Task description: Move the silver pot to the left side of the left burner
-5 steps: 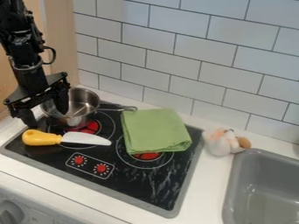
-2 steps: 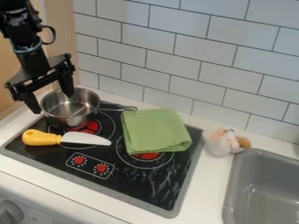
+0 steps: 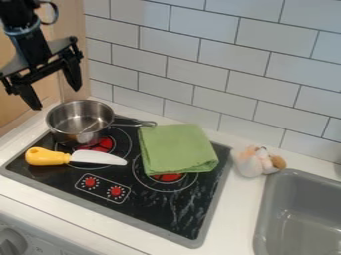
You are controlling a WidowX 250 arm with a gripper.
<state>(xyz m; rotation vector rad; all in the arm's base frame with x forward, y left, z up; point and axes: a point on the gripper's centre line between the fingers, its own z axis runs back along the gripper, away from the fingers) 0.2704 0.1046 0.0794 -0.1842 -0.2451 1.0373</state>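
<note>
The silver pot point(image 3: 80, 123) sits upright at the back left of the black stovetop point(image 3: 153, 209), over the back left part of the left burner point(image 3: 101, 145), whose red centre shows in front of the pot's base. Its handle point(image 3: 130, 124) points right, with the end at the back left corner of the folded green cloth point(image 3: 176, 149).

The black pincer point(image 3: 55, 98) hangs at the upper left, above the pot and apart from it. It is released: its two fingers stand wide of each other, with nothing between them.

The cloth lies over much of the right burner point(image 3: 168, 177), leaving part of the red centre and the front rings visible. In front of the pot lies a knife with a yellow handle point(image 3: 48, 157) at the left and a pale blade point(image 3: 98, 158) pointing right. Two red knobs point(image 3: 90, 183) point(image 3: 116, 191) are set in a white outline nearer the front.

The stovetop is set in a white counter point(image 3: 228, 209). On its right, beside the grey sink point(image 3: 266, 211), rests a small pale bundle point(image 3: 249, 163) with orange and brown parts, possibly a bag of toy food. White tiles point(image 3: 200, 55) cover the wall behind.
</note>
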